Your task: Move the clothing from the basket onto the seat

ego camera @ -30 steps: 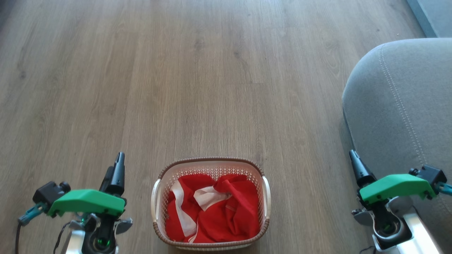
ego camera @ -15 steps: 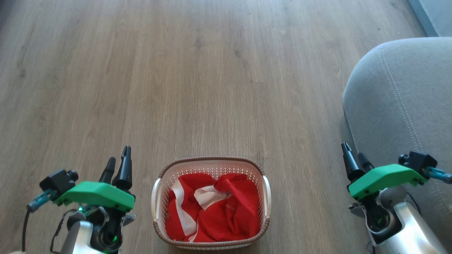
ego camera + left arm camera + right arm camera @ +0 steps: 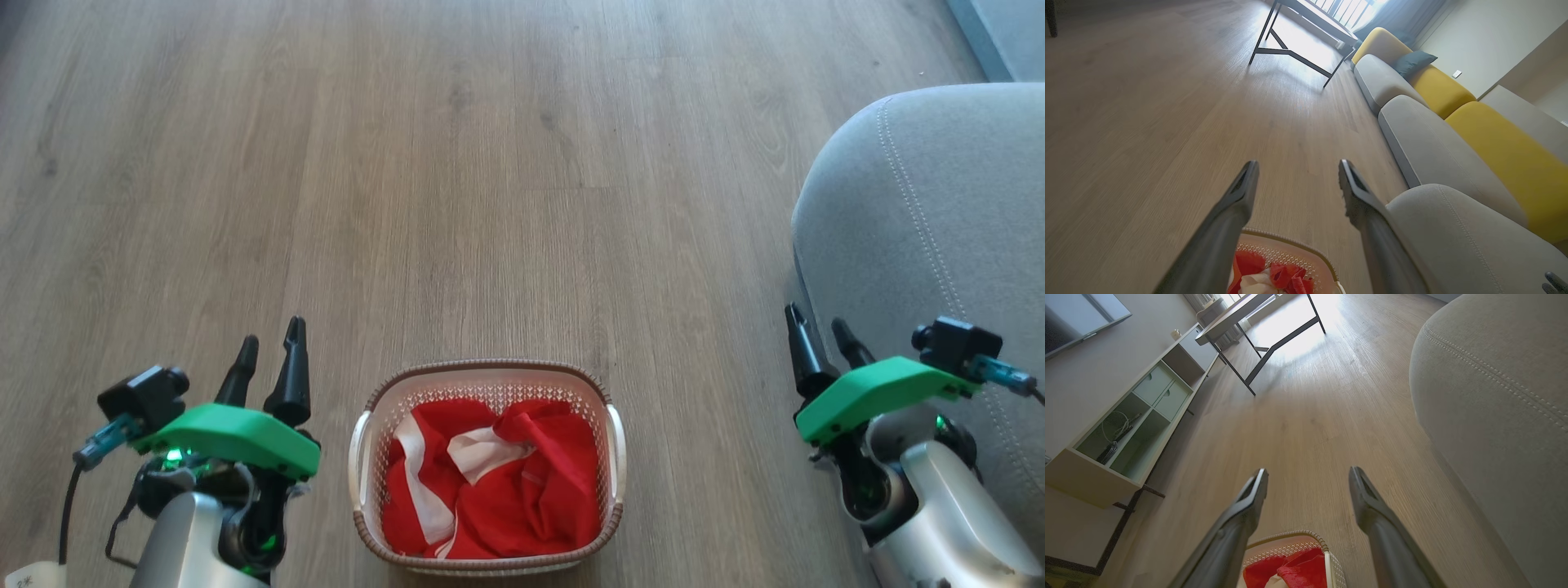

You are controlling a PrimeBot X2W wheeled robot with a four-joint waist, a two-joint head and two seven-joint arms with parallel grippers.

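Head view: red clothing lies bunched in the basket on the floor, between the left fingers and right fingers. Both pairs are spread and empty, and the seat is to the right.
Left wrist view: the cloth looks soft and light.
Right wrist view: a raised fold should pinch easily.

No readable text, label or number anywhere.

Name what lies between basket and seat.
Bare wood floor runs from basket to seat in the head view; the right gripper hangs at the seat's edge.
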